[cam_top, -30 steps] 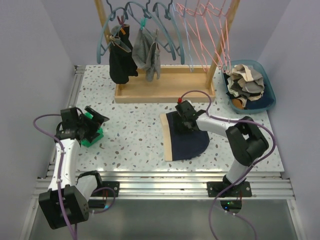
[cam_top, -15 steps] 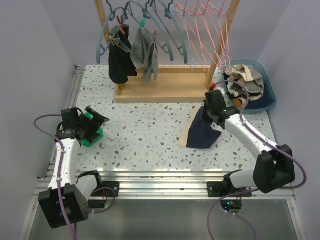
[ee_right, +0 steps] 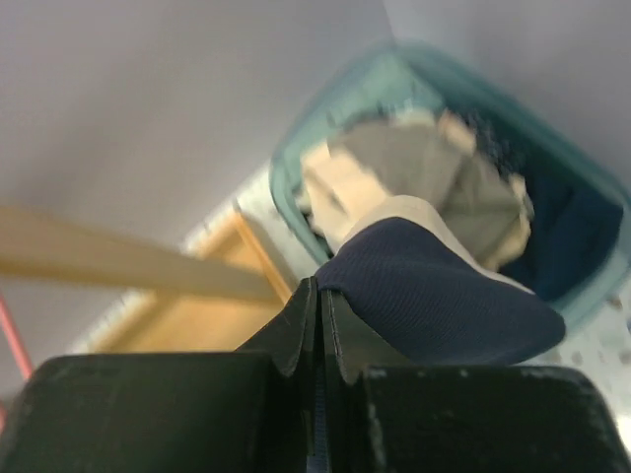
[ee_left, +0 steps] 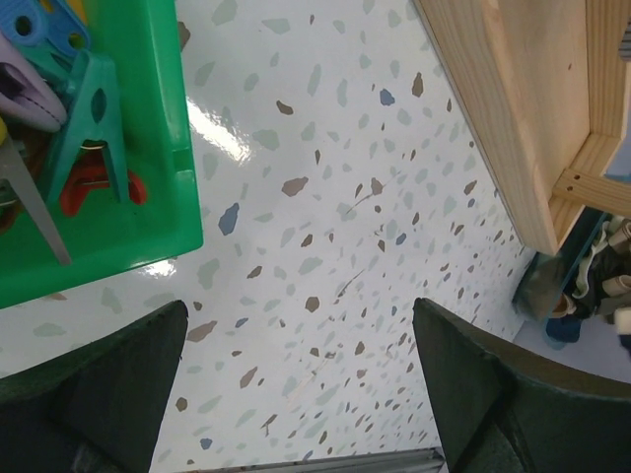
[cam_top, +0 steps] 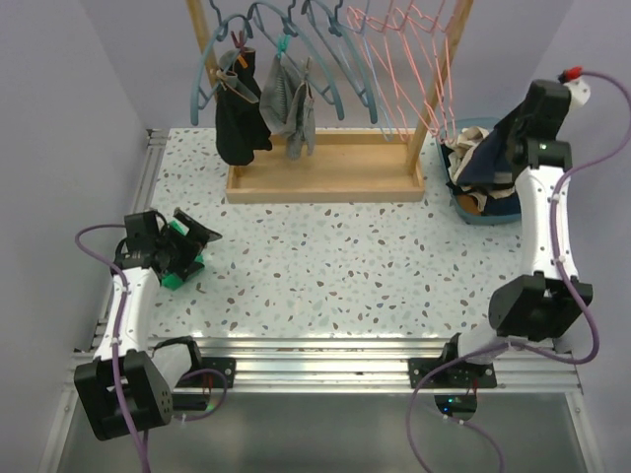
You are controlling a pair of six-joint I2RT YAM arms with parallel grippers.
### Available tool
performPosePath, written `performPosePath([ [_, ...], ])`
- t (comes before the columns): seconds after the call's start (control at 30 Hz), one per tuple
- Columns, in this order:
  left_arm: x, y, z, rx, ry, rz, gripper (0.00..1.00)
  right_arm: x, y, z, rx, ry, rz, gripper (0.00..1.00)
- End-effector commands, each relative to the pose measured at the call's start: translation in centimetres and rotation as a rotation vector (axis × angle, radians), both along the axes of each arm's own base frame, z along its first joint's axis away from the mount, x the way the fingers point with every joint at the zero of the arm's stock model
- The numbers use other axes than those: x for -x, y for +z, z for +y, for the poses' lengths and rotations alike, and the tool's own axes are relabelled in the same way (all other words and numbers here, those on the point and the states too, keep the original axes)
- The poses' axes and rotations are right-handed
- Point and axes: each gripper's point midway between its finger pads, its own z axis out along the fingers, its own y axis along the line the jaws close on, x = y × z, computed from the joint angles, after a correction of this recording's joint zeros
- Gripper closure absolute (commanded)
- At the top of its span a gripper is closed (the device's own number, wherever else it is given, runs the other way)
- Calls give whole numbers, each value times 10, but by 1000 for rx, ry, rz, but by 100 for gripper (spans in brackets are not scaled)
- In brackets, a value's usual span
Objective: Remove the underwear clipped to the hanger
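Black underwear (cam_top: 237, 123) and grey underwear (cam_top: 289, 108) hang clipped to blue hangers (cam_top: 325, 39) on the wooden rack (cam_top: 325, 182). My right gripper (cam_top: 515, 126) is raised over the teal bin (cam_top: 532, 195) at the back right. It is shut on a navy underwear (cam_top: 496, 150) with a cream waistband that dangles above the bin's pile. The right wrist view shows that gripper (ee_right: 318, 288) pinching the edge of the navy underwear (ee_right: 444, 296), with the bin (ee_right: 293, 148) below. My left gripper (cam_top: 190, 243) stands open and empty near the table's left side.
A green box (cam_top: 182, 268) of clothes pegs sits under the left gripper, and that green box (ee_left: 148, 227) shows at the upper left of the left wrist view. Pink wire hangers (cam_top: 404, 49) crowd the rack's right end, close to the raised right arm.
The right gripper shut on the navy underwear lying on the table, lifted it, and swung it right and back to above the teal bin. The left arm barely moved.
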Motion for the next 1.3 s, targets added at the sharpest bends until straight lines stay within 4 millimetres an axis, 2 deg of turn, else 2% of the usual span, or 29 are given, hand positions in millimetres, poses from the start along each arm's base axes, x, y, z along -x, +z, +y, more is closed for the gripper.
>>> performPosePath([
  [0.0,-7,3,-16,62,-83,-64,0,-50,55,-27,0,-47,-183,100],
  [0.03,-9,2,-18,83,-82,-68,0,-58,75,-30,22,-51,-236,100],
  [0.07,-12,4,-21,94,-91,-89,0,-70,85,-35,36,-58,-288,100],
  [0.1,-13,5,-25,118,-103,-95,0,-80,79,-42,48,-88,-291,100],
  [0.2,-18,8,-27,119,-126,-109,0,-99,81,-58,94,-145,-354,100],
  [0.27,-21,9,-28,113,-139,-112,0,-115,62,-69,144,-174,-337,100],
  [0.33,-22,8,-29,119,-144,-107,0,-130,20,-77,158,-197,-269,100],
  [0.4,-22,7,-31,128,-146,-103,0,-136,-16,-79,145,-205,-199,100],
  [0.43,-22,6,-31,132,-145,-97,0,-135,-53,-80,126,-220,-126,100],
  [0.5,-21,6,-32,133,-149,-93,0,-127,-88,-88,138,-288,-31,100],
  [0.57,-20,5,-34,132,-158,-88,0,-119,-136,-92,110,-333,75,100],
  [0.63,-20,3,-35,133,-159,-84,0,-119,-164,-86,70,-311,145,100],
  [0.67,-19,2,-35,136,-161,-83,0,-120,-189,-83,51,-302,201,100],
  [0.7,-19,2,-35,137,-162,-85,0,-129,-187,-77,12,-281,191,100],
  [0.73,-20,2,-36,140,-163,-86,0,-125,-199,-71,-16,-256,250,100],
  [0.77,-20,2,-37,146,-170,-91,0,-127,-216,-68,-30,-244,295,95],
  [0.8,-21,3,-38,152,-174,-94,0,-137,-204,-65,-47,-222,274,91],
  [0.83,-22,4,-38,152,-174,-98,0,-134,-207,-64,-49,-218,305,87],
  [0.87,-23,5,-38,155,-176,-108,0,-137,-202,-64,-48,-212,298,77],
  [0.93,-24,6,-39,160,-177,-114,0,-141,-179,-65,-29,-199,250,70],
  [0.97,-26,9,-40,164,-182,-127,0,-146,-164,-68,-16,-200,204,60],
  [1.0,-25,8,-41,175,-182,-126,0,-147,-136,-70,2,-194,149,55],
  [1.03,-28,10,-41,176,-182,-141,0,-149,-120,-72,12,-204,110,50],
  [1.07,-28,12,-43,184,-191,-150,0,-148,-104,-75,19,-212,77,36],
  [1.1,-29,13,-44,195,-193,-153,0,-147,-72,-77,32,-215,17,26],
  [1.17,-33,18,-46,203,-207,-176,0,-144,-36,-79,57,-217,-53,2],
  [1.23,-38,28,-46,203,-220,-207,0,-134,16,-76,86,-197,-140,2],
  [1.27,-41,35,-47,203,-232,-228,0,-129,31,-74,93,-189,-165,2],
])
